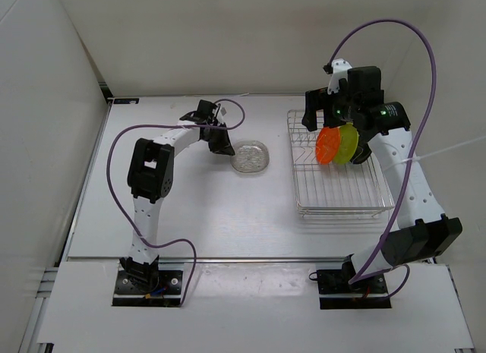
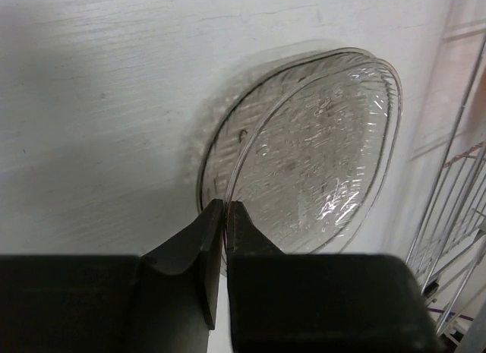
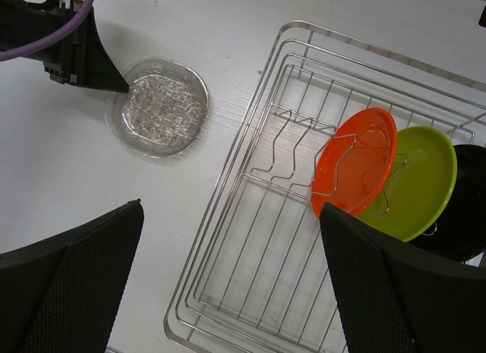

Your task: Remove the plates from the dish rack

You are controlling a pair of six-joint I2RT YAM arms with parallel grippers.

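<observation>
The clear plate (image 1: pixel 250 156) lies on the white table left of the dish rack (image 1: pixel 342 210). My left gripper (image 1: pixel 226 148) is shut on its near-left rim; in the left wrist view the jaws (image 2: pixel 225 205) pinch the edge of the clear plate (image 2: pixel 311 152). The orange plate (image 1: pixel 328 144), the yellow-green plate (image 1: pixel 348 144) and the black plate (image 1: pixel 363 153) stand on edge in the rack's prongs at its far right. My right gripper (image 1: pixel 332 119) hovers open and empty above the rack (image 3: pixel 230 165), near the orange plate (image 3: pixel 357 159), the yellow-green plate (image 3: pixel 421 182) and the black plate (image 3: pixel 467 193).
White walls close in the table on the left and at the back. Purple cables loop over both arms. The rack's near half holds nothing. The left gripper and the clear plate (image 3: pixel 158 106) show in the right wrist view at upper left.
</observation>
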